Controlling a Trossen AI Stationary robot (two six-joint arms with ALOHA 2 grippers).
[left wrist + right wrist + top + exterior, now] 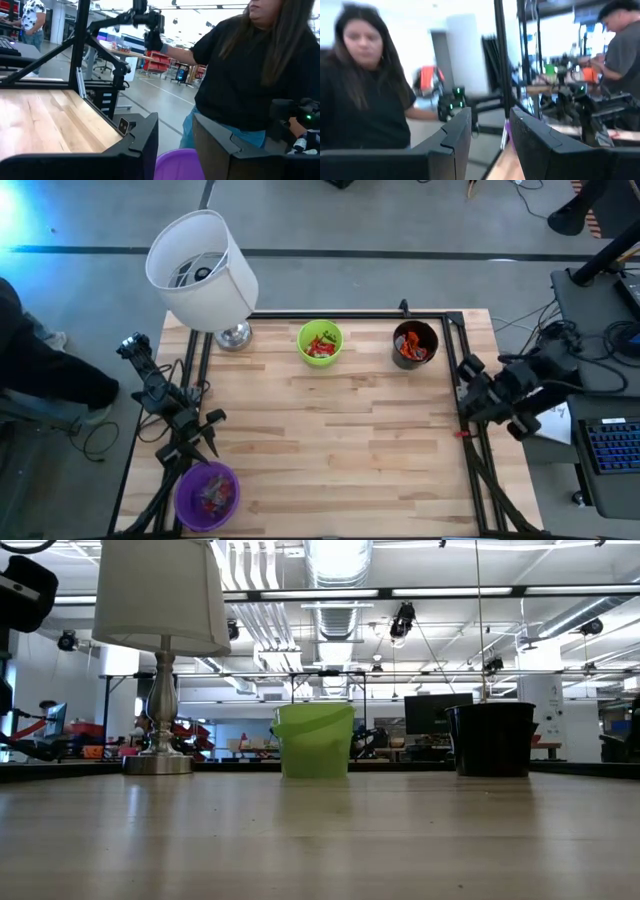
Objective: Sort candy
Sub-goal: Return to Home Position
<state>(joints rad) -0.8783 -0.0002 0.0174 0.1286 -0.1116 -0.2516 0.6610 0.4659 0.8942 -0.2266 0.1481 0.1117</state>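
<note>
Candy shows in three cups. Red and green pieces lie in the green cup [320,343] and orange-red pieces in the black cup [414,345], both standing at the table's far edge. Mixed wrapped pieces lie in the purple cup [207,495] at the near left corner. My left gripper [200,442] hangs open just beyond the purple cup [177,162], its fingers [140,145] holding nothing. My right gripper [468,395] is raised over the table's right edge, pointing level across the table, open [490,130] and empty.
A white-shaded lamp [205,270] stands at the far left corner, its base [158,762] on the table. A black frame rail [350,314] runs round the table. A person in black [250,75] stands by the left edge. A keyboard [612,445] lies at the right.
</note>
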